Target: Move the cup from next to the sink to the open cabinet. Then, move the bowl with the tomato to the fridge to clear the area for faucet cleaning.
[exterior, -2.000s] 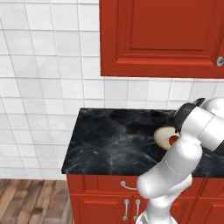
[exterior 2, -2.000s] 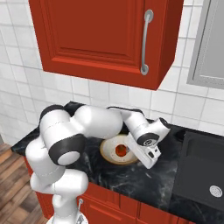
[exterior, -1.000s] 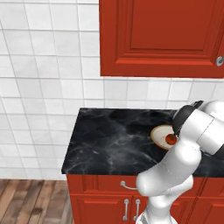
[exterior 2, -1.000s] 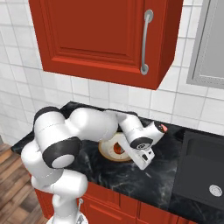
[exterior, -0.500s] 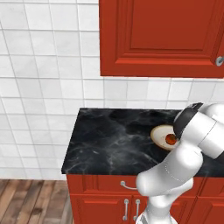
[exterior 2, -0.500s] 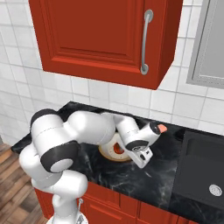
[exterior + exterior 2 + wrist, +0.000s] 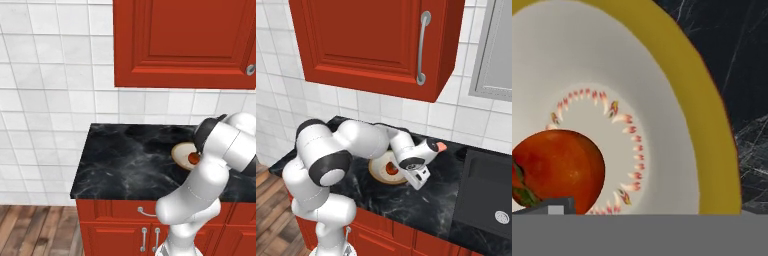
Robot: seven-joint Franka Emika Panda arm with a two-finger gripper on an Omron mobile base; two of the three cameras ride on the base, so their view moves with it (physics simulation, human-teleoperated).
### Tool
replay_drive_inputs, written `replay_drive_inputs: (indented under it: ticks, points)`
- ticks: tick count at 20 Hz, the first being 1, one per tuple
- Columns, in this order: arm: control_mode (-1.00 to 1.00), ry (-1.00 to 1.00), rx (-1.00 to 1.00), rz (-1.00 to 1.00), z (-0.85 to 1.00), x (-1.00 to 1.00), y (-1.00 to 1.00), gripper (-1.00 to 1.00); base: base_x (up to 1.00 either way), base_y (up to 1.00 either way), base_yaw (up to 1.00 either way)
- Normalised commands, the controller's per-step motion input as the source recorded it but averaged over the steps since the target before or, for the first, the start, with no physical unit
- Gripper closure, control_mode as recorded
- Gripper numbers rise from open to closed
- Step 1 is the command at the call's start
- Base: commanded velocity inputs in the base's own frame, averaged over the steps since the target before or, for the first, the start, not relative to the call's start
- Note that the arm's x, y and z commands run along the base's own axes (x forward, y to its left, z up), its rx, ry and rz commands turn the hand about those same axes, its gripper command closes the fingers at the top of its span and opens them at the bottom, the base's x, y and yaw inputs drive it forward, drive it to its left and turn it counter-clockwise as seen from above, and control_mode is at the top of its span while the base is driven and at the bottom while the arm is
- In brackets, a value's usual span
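Closest to the hand camera, the tomato (image 7: 556, 171) lies inside the bowl (image 7: 709, 130), off to one side of the floor of the dish, which carries a ring of small red and yellow marks; the bowl's broad yellowish band and thin brown edge curve away toward the dark marbled surface of the table (image 7: 737, 55). From the right base view the gripper (image 7: 417, 178) hangs low at the right edge of the bowl (image 7: 376, 167), its jaws spread as wide as they go and pinching nothing, with the tomato (image 7: 392, 169) showing red beside the white wrist. The bowl rests flat on the black table (image 7: 406, 202), and the sink (image 7: 487, 192) lies to the right of it, set into the same top, with a round silver drain in its basin. In the left base view the arm's elbow covers part of the bowl (image 7: 181, 151) and the tomato (image 7: 193, 158) peeks out at its edge. Farther back, white wall tiles (image 7: 50, 80) rise behind the table, and above hangs the red cabinet (image 7: 366, 45) with its curved silver handle (image 7: 423, 47).
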Motion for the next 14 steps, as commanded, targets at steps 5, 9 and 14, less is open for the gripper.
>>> replay_drive_inputs:
  ticks: [5, 9, 14]
  points:
    - [-1.00, -0.08, 0.00, 0.00, -0.11, -0.07, -0.15, 1.00, 0.00, 0.00, 0.00]
    - [-1.00, -0.07, 0.00, 0.00, 0.00, -0.03, -0.26, 1.00, 0.00, 0.00, 0.00]
    - [-1.00, 0.00, 0.00, 0.00, 0.00, 0.00, -0.10, 1.00, 0.00, 0.00, 0.00]
